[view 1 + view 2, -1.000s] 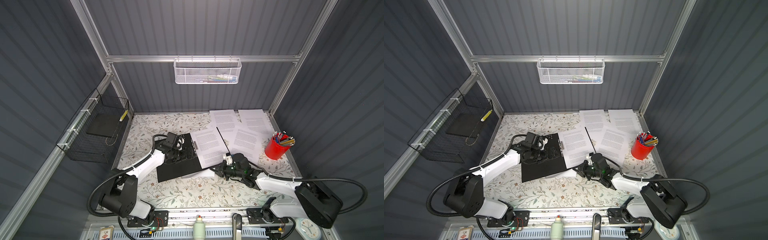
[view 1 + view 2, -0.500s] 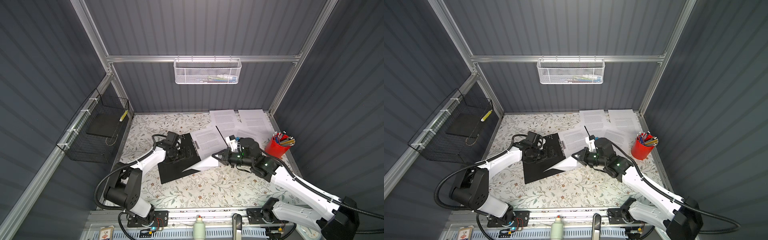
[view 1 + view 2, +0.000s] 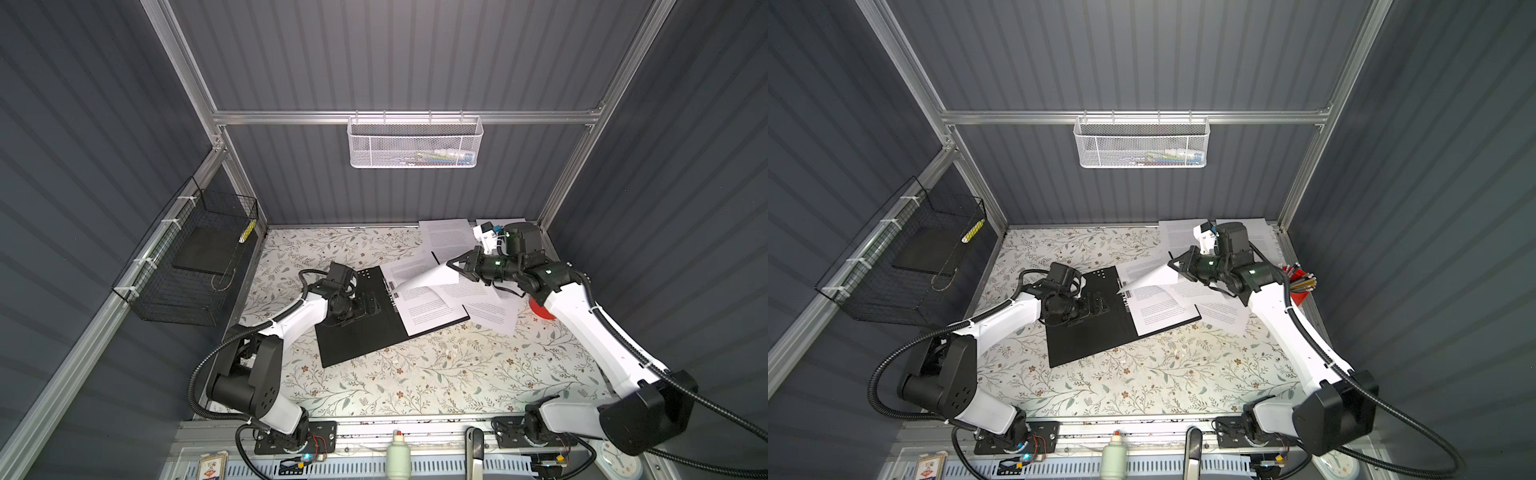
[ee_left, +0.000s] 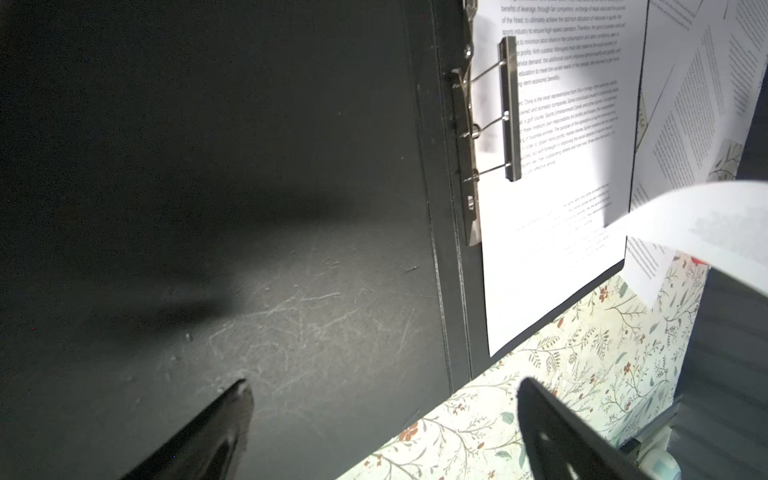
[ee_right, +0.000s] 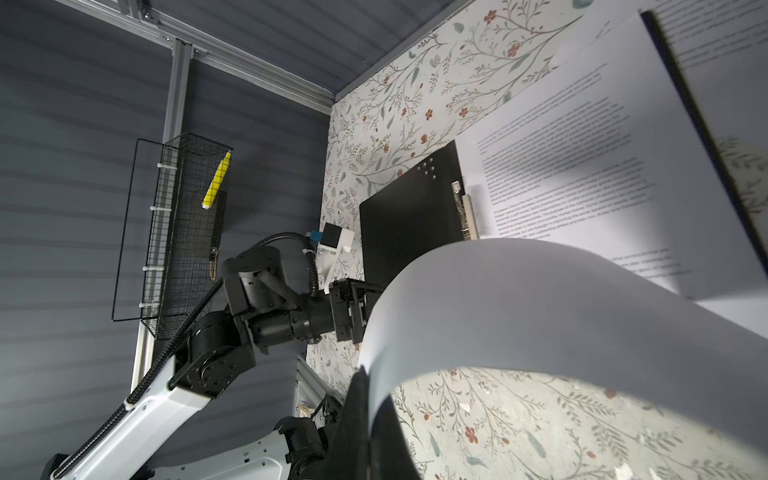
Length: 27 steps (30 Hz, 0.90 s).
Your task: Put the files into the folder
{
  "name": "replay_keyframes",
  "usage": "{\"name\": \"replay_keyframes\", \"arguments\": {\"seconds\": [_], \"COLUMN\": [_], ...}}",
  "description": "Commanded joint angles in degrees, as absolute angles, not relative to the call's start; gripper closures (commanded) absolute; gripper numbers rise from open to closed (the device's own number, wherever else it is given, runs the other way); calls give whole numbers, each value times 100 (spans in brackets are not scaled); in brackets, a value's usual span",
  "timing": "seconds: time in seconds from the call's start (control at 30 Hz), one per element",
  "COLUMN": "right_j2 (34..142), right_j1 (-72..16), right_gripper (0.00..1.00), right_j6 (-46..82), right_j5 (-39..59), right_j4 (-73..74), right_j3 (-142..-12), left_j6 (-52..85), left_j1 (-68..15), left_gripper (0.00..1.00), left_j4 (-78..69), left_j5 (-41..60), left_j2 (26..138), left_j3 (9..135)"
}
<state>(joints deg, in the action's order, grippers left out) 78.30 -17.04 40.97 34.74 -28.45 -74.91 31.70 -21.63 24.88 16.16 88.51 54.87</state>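
Curled sheet (image 3: 426,277) pinched in right gripper (image 3: 452,262) jaws above open folder (image 3: 361,340); left gripper (image 3: 371,306) jaws wide over black cover (image 4: 249,187).

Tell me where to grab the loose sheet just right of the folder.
The sheet lies flat, so only an edge can be pinched. Probably take its front corner, coming in low from the front right: that corner sits bare on the cloth, with the folder on its left and other sheets seemingly overlapping behind.

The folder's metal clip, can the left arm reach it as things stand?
Probably yes. The left fingers hover open over the bare folder cover beside the clip; the sheet held by the right fingers hangs farther off.
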Motion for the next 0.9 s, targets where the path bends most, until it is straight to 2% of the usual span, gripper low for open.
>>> {"name": "replay_keyframes", "arguments": {"seconds": [0.0,0.1,0.17,0.27,0.57,0.73,0.87], "right_j2": [8345,8908,9475,9983,10464,11553,12349], "right_j1": [-1643,-1625,-1660,-1755,-2472,-3046,-3567], "right_gripper": [100,100,100,100,100,100,100], "right_j6": [3117,2494,1792,981,377,405,490], "right_j5": [3540,3457,3058,1731,-2184,-2894,-2795], "right_j4": [-3821,-4398,-5356,-6694,-8050,-8463,-8599], "right_j3": [-8451,-9317,-10170,-11230,-11695,-12381,-12703], "left_j6": [3045,3050,3041,3024,2969,2980,2971], "left_j1": [-2110,-2098,-2092,-2074,-2065,-2061,-2056], "left_gripper": [0,0,0,0,0,0,0], "left_j4": [2651,2636,2652,2679,2715,2716,2731], "left_j5": [1583,1593,1617,1607,1689,1714,1673], "left_j2": [8697,8701,8702,8667,8602,8583,8530], "left_j3": [5435,5449,5450,5419,5384,5398,5390]}}
